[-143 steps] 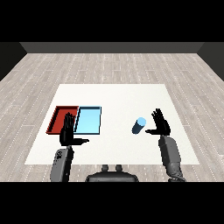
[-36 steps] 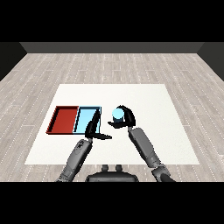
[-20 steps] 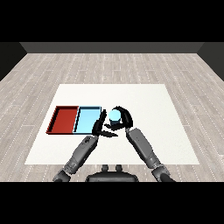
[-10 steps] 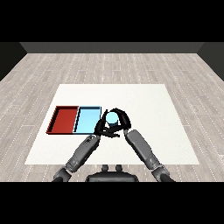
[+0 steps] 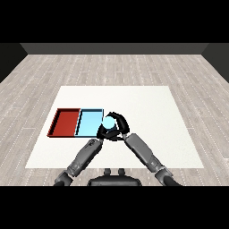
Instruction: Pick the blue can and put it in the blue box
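Blue can (image 5: 108, 122), one only, held just above the counter (image 5: 147, 103), at the right edge of the light blue tray (image 5: 88, 124). Going left to right: one red tray (image 5: 65, 122) at nine o'clock, touching the light blue tray; left hand (image 5: 102, 133) at seven o'clock of the can, fingers hard to make out; right hand (image 5: 120, 125) curled round the can. No readable writing anywhere.

Left hand (image 5: 103, 132) perhaps partly hidden
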`<action>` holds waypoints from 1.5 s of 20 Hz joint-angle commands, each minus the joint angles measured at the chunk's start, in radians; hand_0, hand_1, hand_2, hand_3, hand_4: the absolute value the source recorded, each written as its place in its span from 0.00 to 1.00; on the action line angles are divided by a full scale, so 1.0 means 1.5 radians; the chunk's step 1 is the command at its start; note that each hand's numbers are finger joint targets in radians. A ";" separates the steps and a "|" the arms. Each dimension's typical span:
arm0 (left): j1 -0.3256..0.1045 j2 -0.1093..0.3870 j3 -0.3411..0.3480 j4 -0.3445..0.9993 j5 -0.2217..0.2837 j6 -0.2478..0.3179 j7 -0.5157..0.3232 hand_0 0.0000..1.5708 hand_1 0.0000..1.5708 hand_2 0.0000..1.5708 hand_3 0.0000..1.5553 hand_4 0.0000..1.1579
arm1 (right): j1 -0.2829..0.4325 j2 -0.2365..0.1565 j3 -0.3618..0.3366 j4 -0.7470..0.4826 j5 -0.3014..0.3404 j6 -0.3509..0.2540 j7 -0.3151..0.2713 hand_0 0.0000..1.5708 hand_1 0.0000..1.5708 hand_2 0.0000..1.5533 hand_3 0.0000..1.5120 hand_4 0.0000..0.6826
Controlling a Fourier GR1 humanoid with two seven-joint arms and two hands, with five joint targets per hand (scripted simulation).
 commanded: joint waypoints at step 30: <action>0.016 0.001 -0.044 0.005 -0.006 0.131 -0.039 0.91 0.91 0.86 0.64 0.59 | -0.027 -0.001 0.048 0.001 -0.123 -0.008 -0.007 0.81 0.81 0.88 0.88 0.61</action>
